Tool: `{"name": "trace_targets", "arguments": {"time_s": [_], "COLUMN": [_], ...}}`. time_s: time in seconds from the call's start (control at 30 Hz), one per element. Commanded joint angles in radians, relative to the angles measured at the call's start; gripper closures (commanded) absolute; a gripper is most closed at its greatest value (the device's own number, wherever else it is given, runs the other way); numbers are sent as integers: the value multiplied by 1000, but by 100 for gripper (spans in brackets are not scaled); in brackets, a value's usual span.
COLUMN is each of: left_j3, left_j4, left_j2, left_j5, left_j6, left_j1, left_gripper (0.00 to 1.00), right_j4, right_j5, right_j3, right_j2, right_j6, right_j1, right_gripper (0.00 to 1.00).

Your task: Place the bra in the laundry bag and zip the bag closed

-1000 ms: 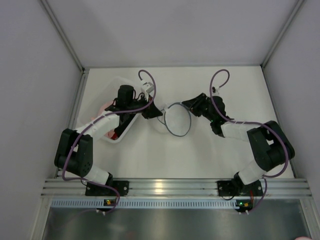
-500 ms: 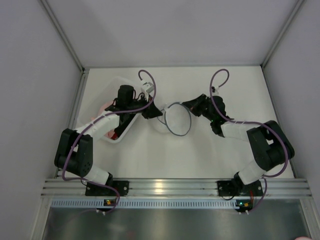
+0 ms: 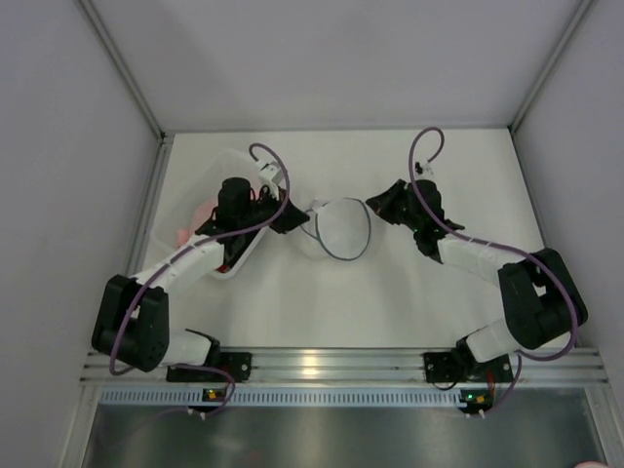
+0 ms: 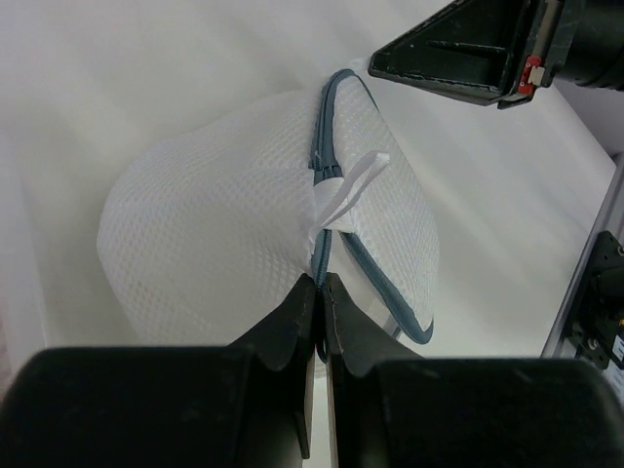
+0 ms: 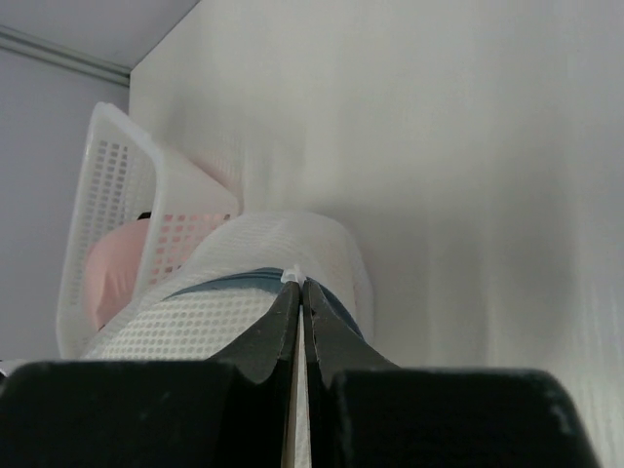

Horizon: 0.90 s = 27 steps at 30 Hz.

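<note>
The laundry bag [image 3: 341, 228] is a round white mesh pouch with a dark blue-grey zipper rim, held between my two grippers at mid table. My left gripper [image 3: 298, 216] is shut on the rim at the bag's left end; the left wrist view shows its tips [image 4: 320, 285] pinching the zipper edge [image 4: 330, 136] below a white ribbon tag [image 4: 353, 187]. My right gripper [image 3: 376, 207] is shut on a small white zipper pull [image 5: 296, 278] at the bag's right end [image 5: 244, 255]. The bra shows in no view as a separate thing.
A clear perforated plastic bin [image 3: 185, 210] lies tilted at the left behind my left arm, holding a pink cloth [image 3: 200, 213] and a black-and-red item. It also shows in the right wrist view [image 5: 112, 185] behind the bag. White walls close the back and both sides.
Both grippers shifted slightly apart with the bag between them. The left arm stretched out more, and the bag now looks fuller and whiter.
</note>
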Motion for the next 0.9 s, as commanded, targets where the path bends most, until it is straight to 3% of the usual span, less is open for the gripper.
{"name": "trace_targets", "arguments": {"time_s": [0.0,0.2,0.27,0.33,0.37,0.4,0.43,0.6,0.87], "left_j3": [-54,-156,-158,-141,-135,-115,-103,65,346], "left_j4": [128,208,203,153,136,116,63,-89,-168], "left_j2": [-78,-141,-146,-166,-198,-219,-239,-306,-50], "left_j5": [-85,-155,-103,-62,-62,-75,-91,-232,42], "left_j6": [-92,-208,-196,-187,-176,-166,-138,-75,241], "left_j1": [6,4,3,1,0,-2,-5,-12,-20], "left_gripper": [90,88,75,56,39,30,2,1,1], "right_j4": [-77,-75,-83,-104,-120,-129,-143,-150,-123], "right_j5": [94,77,62,59,32,25,12,-31,-96], "right_j3": [31,-6,4,35,50,64,87,118,130], "right_j2": [-44,-66,-77,-84,-87,-89,-90,-110,-104], "right_j6": [-72,-74,-112,-144,-181,-202,-222,-322,-365], "right_j1": [-24,-25,-24,-22,-22,-21,-19,-13,-5], "right_gripper": [100,100,100,100,100,100,100,100,100]}}
